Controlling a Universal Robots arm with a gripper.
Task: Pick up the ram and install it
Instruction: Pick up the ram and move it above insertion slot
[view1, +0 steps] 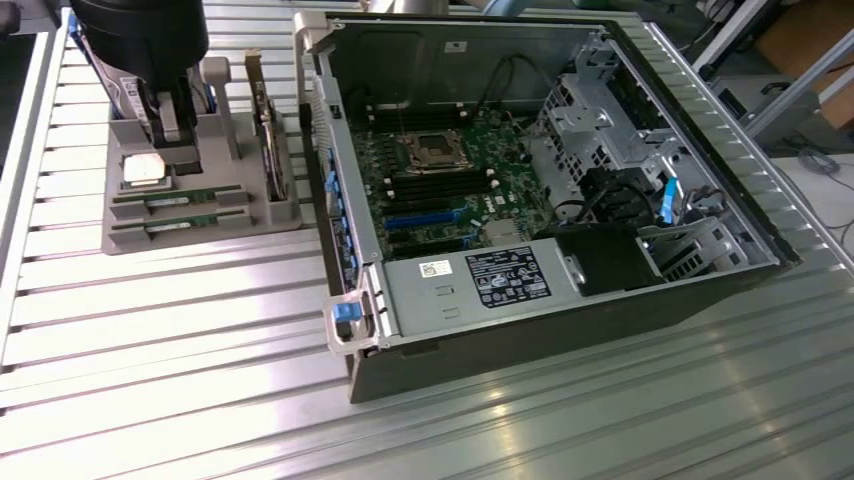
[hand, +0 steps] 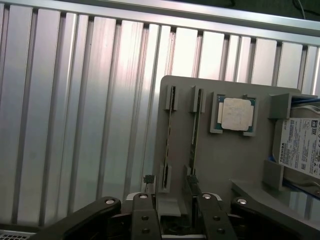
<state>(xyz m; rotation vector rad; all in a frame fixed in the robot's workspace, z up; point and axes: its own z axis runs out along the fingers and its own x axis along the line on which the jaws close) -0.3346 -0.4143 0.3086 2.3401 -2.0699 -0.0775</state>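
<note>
Item 1, the gripper: we are seeing its two dark fingers standing spread apart and pinching nothing. It is hanging low over the near end of the grey holder tray.

Item 2, the ram: we are finding it seated on edge in the outer slot of the tray, in line with the gap between the fingertips. Neither tip is touching it. In the exterior view it is lying as a green strip at the tray's front edge.

Item 3, a second ram stick: we are noting it parallel and just beside the first, in the neighbouring slot.

Item 4, the CPU chip: it is sitting flat in its square pocket, next to the second stick.

Item 5, the hard drive: it is standing in the tray's far compartment.

Item 6, the computer case: we are recording it lying open on the ribbed metal table, towards the exterior view's right, motherboard exposed.

Item 7, the arm: it is rising above the tray.
</note>
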